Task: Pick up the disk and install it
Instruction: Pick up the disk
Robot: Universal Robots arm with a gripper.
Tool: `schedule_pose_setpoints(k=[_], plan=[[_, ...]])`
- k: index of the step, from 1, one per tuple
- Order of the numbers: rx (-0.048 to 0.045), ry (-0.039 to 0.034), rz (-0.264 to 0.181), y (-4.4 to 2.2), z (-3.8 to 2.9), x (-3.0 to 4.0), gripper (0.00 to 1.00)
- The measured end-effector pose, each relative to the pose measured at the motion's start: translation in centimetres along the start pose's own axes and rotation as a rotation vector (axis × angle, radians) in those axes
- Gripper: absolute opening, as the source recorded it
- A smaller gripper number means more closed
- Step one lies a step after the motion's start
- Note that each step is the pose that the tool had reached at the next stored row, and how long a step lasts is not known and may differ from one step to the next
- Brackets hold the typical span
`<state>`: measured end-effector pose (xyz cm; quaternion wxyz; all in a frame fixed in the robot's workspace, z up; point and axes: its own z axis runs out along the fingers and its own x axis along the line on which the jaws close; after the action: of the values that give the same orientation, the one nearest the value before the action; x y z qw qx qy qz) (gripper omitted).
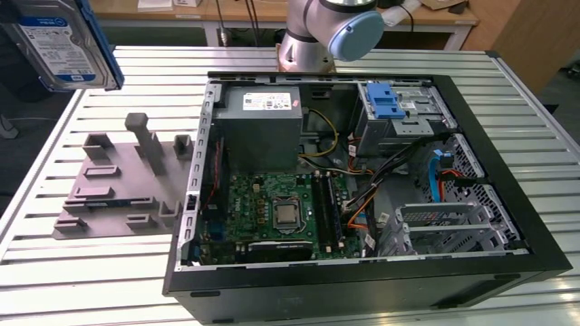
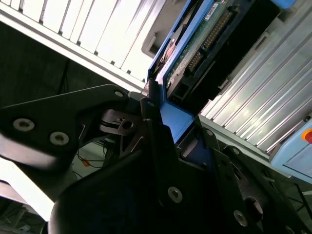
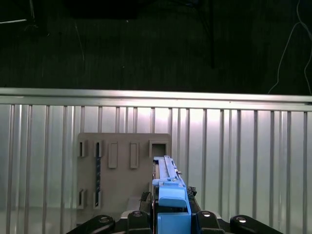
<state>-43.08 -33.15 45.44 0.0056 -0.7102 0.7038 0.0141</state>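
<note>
The disk, a silver drive with a blue-and-white label and a blue carrier frame, hangs high in the air at the exterior view's far left, above the table's edge. It is well away from the open computer case. In both wrist views my gripper is shut on the disk, its black fingers clamped on the blue frame. In the second wrist view the disk shows its circuit-board underside. In the first wrist view the disk stands edge-on between the gripper fingers, above a grey fixture plate.
Inside the case are a grey power-supply box, a motherboard and a metal drive bay with a blue latch. The grey fixture plate with upright posts lies on the slatted table. The arm's base stands behind the case.
</note>
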Motion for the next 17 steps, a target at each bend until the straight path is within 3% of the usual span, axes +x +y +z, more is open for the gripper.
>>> schedule_pose_setpoints(k=[7,17], plan=[[0.0001,0.0,0.0,0.01,-0.7,-0.02,0.36],[0.0,0.0,0.0,0.01,-0.72,-0.04,0.36]])
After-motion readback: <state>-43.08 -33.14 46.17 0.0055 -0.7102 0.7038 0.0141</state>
